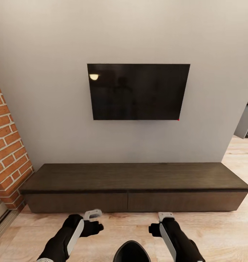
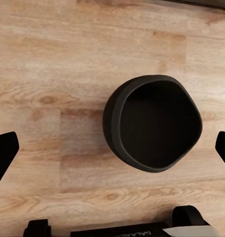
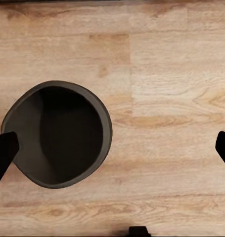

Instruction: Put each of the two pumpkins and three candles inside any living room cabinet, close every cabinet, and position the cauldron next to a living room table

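Head view cuts off the round black cauldron (image 1: 131, 251) at its bottom edge, on the wooden floor (image 1: 226, 233) before the closed long dark-brown wood cabinet (image 1: 135, 178). Left end effector (image 2: 112, 148) and right end effector (image 3: 112, 148) hang spread above it, empty.

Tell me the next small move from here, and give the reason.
Probably lower both arms toward the cauldron to grasp it. It sits on the wood floor between the open left gripper and open right gripper, empty, while the cabinet ahead has its drawer fronts closed.
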Robot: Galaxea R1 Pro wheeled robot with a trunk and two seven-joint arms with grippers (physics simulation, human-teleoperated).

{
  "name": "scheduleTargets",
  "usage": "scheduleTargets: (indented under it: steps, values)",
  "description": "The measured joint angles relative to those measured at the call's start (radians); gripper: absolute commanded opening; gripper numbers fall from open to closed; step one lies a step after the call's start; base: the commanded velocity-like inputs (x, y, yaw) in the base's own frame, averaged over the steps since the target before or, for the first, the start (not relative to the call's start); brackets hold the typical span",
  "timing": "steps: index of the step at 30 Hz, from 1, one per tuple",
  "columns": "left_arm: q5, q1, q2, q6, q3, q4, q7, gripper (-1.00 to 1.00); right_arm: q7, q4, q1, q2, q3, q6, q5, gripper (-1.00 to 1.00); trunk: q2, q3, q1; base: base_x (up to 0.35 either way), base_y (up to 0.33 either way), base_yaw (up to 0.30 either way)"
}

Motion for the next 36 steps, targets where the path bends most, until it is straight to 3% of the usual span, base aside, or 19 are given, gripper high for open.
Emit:
scheduleTargets:
  steps: [6, 13, 19, 29, 36]
  values:
    - [-0.001, -0.043, -0.003, -0.069, 0.004, 0.176, 0.001, 1.0, -0.001, 0.114, -0.056, 0.039, 0.011, -0.018, -0.017, 1.0, 0.0, 0.0, 0.0, 0.0, 0.0, 0.0]
    - [-0.003, -0.046, -0.004, -0.181, 0.004, 0.285, 0.002, 1.0, -0.004, 0.128, -0.067, 0.047, 0.028, -0.051, -0.023, 1.0, 0.0, 0.0, 0.0, 0.0, 0.0, 0.0]
    - [0.0, -0.047, -0.01, -0.2, 0.007, 0.303, 0.002, 1.0, -0.004, 0.196, -0.068, 0.048, 0.029, -0.069, -0.024, 1.0, 0.0, 0.0, 0.0, 0.0, 0.0, 0.0]
    - [-0.001, -0.046, -0.008, -0.209, 0.009, 0.305, 0.002, 1.0, -0.004, 0.207, -0.069, 0.048, 0.029, -0.066, -0.023, 1.0, 0.0, 0.0, 0.0, 0.0, 0.0, 0.0]
    - [-0.003, -0.046, -0.007, -0.258, 0.008, 0.3, 0.002, 1.0, -0.003, 0.206, -0.069, 0.048, 0.029, -0.066, -0.023, 1.0, 0.0, 0.0, 0.0, 0.0, 0.0, 0.0]
